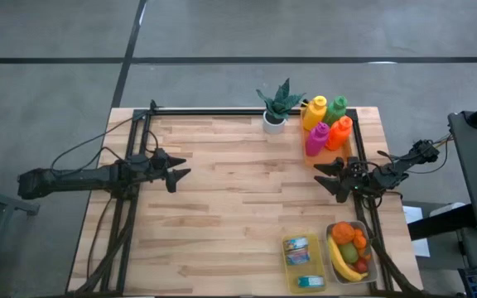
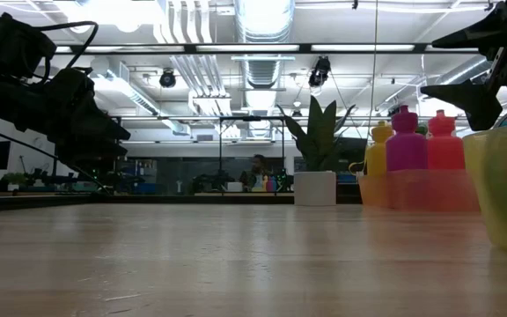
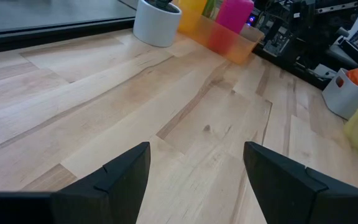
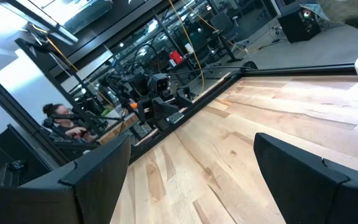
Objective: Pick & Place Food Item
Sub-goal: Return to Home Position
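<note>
Tabletop: left tool, right tool spread, empty

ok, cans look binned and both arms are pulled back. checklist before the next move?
1. Left gripper open and empty: ok.
2. Right gripper open and empty: ok.
3. Tuna cans inside the yellow bin: ok for those showing; full count cannot tell.
4. Right gripper apart from the orange bottle tray: ok in the high view, though close.
5. Plant pot upright, away from both arms: ok.
6. Person beyond the table, not reaching in: ok.
</note>
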`<state>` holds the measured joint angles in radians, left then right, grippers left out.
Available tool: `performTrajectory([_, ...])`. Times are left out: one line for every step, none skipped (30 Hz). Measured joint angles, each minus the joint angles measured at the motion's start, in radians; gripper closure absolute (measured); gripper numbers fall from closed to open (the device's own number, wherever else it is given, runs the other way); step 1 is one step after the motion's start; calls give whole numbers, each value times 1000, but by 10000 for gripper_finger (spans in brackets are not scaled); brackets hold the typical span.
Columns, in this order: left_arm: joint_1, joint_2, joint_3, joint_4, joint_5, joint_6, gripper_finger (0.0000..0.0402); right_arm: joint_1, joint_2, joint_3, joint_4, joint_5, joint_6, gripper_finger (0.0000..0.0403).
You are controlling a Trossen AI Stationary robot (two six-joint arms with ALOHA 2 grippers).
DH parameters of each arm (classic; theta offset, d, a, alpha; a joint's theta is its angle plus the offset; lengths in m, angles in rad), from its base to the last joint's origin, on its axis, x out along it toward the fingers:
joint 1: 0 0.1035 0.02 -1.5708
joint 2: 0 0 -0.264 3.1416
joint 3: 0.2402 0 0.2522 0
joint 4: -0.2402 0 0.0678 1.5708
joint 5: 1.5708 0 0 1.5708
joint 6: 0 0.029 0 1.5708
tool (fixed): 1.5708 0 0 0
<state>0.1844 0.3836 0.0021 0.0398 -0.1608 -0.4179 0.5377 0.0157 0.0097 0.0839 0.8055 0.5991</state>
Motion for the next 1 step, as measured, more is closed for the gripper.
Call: performTrajectory([0, 0, 0, 0, 0, 0, 138, 0, 0, 0, 0, 0, 0, 64])
